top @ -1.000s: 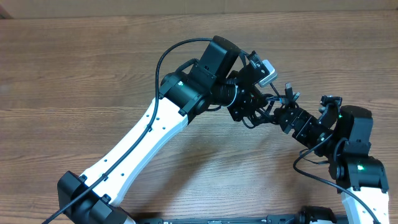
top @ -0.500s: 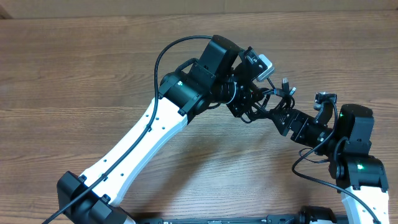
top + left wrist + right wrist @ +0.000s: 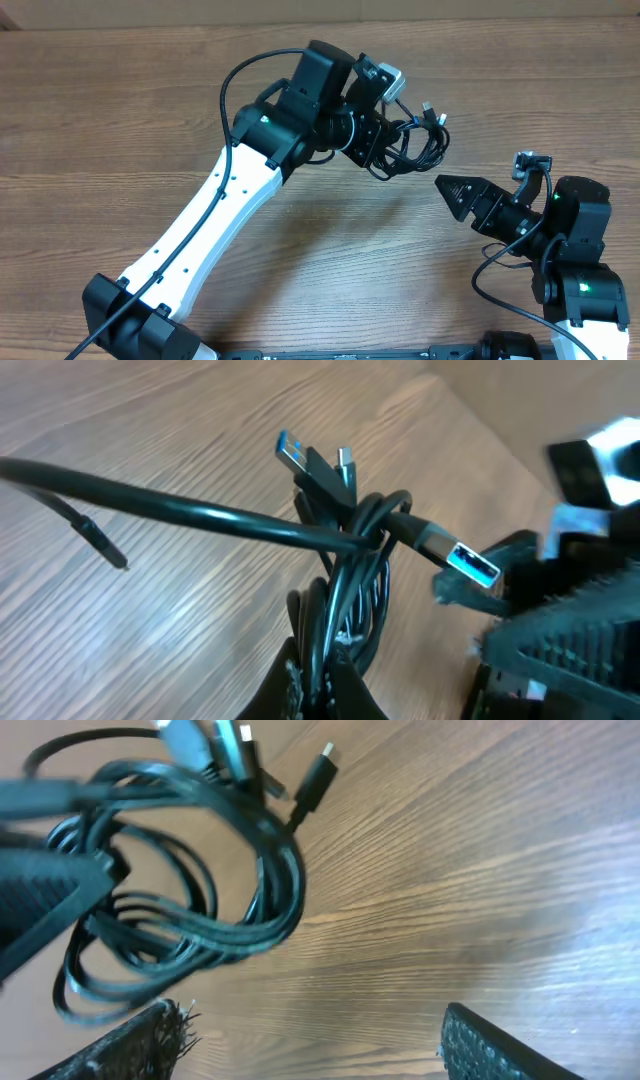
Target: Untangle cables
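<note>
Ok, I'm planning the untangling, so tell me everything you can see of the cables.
The cables are thin, glossy black cords wound into one loose tangled coil. Several plug ends stick out: two silver with blue inserts, one smaller. The left claw is shut on the bundle, holding it above the wooden table. The open right claw is apart.

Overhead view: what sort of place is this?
Probably a robot test bench: a bare wood-grain table, a left arm and right arm working over it, the left claw gripping tangled cables.
</note>
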### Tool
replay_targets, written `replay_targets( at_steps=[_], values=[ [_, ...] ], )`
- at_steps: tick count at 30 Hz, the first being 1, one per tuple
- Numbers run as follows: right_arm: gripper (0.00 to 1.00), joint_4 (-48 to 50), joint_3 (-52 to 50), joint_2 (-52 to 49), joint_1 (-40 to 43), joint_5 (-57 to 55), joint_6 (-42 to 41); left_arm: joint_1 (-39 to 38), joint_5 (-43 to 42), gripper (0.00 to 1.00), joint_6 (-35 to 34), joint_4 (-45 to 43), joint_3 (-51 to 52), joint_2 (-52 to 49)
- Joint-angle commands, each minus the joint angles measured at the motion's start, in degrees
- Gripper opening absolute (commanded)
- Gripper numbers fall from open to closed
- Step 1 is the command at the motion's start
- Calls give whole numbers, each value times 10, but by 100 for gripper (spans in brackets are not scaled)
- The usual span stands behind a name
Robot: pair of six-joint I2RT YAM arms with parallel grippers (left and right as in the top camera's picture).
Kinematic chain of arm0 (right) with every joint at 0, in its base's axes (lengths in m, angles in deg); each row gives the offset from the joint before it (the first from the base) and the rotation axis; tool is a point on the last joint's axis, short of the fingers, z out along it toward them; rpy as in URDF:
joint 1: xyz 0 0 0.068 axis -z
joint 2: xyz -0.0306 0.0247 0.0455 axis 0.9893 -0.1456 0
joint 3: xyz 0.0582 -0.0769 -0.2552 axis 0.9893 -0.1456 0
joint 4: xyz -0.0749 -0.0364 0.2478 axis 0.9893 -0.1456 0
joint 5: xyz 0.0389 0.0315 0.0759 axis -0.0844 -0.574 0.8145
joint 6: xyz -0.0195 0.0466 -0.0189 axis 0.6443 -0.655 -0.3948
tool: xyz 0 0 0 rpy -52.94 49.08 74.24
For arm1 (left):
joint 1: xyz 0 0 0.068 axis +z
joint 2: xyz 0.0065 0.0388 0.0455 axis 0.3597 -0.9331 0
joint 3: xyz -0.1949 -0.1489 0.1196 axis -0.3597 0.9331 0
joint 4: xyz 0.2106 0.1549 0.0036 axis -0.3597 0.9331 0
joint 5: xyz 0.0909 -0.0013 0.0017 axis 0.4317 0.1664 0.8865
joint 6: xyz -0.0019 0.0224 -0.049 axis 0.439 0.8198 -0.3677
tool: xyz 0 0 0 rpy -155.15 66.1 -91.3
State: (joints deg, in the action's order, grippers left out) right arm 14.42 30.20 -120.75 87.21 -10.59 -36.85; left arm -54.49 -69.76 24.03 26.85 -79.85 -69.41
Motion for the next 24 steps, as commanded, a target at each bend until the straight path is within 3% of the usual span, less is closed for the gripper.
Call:
replay_targets(
  at_steps=[1,4,8,13,19,24],
  values=[
    [77,5,12,5,2,-6,-98,-8,-61,4,46,-16,-12,16],
    [70,9,12,5,2,-4,-136,-7,-77,4,38,-30,-12,16],
    [61,23,12,5,2,-4,-196,2,-82,4,-65,-57,-12,16],
    [46,73,12,5,2,12,-281,4,-130,4,-107,-75,-12,16],
    [41,136,12,5,2,26,-293,4,-149,4,-138,-77,-12,16],
    [15,136,12,5,2,26,-292,4,-159,4,-139,-80,-12,16]
  ],
)
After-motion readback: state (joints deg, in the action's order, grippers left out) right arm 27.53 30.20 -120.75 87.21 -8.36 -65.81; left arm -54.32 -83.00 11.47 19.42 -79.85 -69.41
